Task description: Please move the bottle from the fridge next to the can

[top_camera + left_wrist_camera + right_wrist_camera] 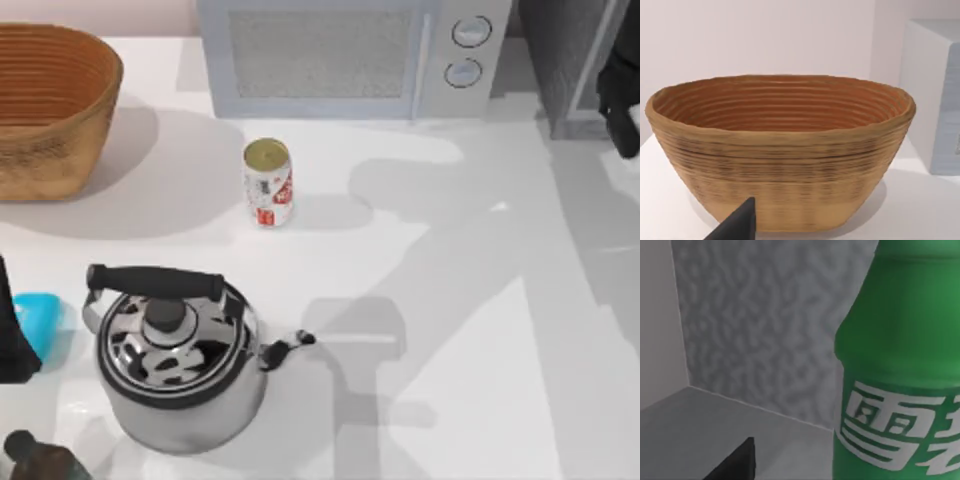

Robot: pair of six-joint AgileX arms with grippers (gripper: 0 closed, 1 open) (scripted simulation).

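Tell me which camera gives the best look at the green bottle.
The right wrist view: the bottle stands close up there, its green body and white label lettering plain, against the fridge's grey inner wall. The top view has the fridge's outside at the table's far right corner; the left wrist view faces the basket.

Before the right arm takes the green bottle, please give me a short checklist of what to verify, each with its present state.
1. Bottle stands upright inside the fridge: ok.
2. Right pincer is close to the bottle: ok, the right wrist view has it near.
3. Right pincer is open enough: cannot tell.
4. Free table beside the can: ok.
5. Kettle stands apart from the can: ok.
6. Left arm is parked, facing the basket: ok.
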